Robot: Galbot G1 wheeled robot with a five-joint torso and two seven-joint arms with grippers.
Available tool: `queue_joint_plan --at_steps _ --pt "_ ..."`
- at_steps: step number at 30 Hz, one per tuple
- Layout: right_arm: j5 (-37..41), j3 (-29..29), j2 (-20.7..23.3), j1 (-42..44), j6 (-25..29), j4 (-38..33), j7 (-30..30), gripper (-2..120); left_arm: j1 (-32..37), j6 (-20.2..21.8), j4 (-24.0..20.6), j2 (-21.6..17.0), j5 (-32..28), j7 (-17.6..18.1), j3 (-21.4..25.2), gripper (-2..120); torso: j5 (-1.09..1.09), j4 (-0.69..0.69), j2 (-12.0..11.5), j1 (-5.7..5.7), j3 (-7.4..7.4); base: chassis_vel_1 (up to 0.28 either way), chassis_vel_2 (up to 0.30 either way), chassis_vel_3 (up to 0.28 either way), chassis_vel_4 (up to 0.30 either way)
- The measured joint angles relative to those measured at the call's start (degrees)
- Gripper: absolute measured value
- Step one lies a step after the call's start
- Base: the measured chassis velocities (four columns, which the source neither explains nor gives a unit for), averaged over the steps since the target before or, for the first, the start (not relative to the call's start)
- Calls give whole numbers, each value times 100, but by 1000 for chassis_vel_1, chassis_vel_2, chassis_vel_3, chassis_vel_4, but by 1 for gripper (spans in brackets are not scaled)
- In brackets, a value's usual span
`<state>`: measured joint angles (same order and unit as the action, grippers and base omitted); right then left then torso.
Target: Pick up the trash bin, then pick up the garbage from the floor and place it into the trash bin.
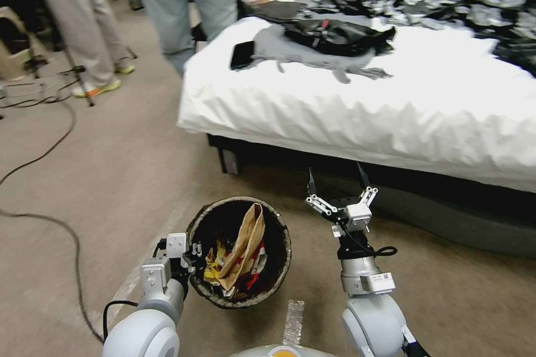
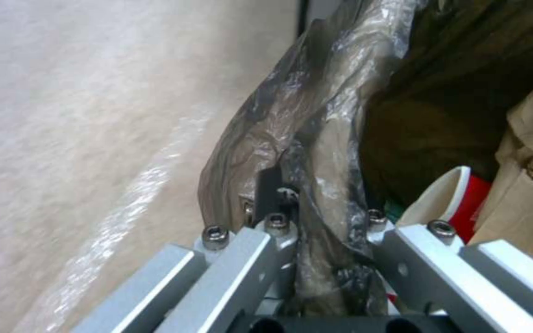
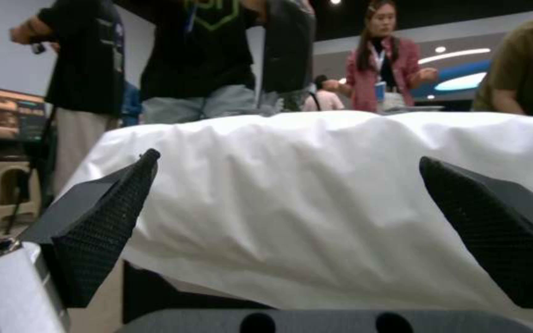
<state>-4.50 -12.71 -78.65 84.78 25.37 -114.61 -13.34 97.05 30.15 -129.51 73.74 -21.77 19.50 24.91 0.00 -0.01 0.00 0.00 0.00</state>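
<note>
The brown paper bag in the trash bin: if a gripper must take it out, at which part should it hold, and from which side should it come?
Probably its upper end: the brown paper bag leans up out of the trash bin, above the other litter. The open right gripper could come from above; the left gripper is shut on the rim.

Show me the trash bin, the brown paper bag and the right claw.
trash bin [image 1: 282, 228]: head view, bag-covered rim on the bed side.
brown paper bag [image 1: 244, 245]: head view, middle of the bag, standing inside the bin.
right claw [image 1: 337, 181]: head view, midway between open fingertips.
</note>
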Motion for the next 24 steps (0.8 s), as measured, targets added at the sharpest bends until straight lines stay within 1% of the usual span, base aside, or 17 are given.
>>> queue_joint_plan --at_steps 24 --pt "-5 0 10 8 0 -37 15 100 12 -8 -22 -5 19 -1 0 2 0 1 0 0 0 122 122 124 126"
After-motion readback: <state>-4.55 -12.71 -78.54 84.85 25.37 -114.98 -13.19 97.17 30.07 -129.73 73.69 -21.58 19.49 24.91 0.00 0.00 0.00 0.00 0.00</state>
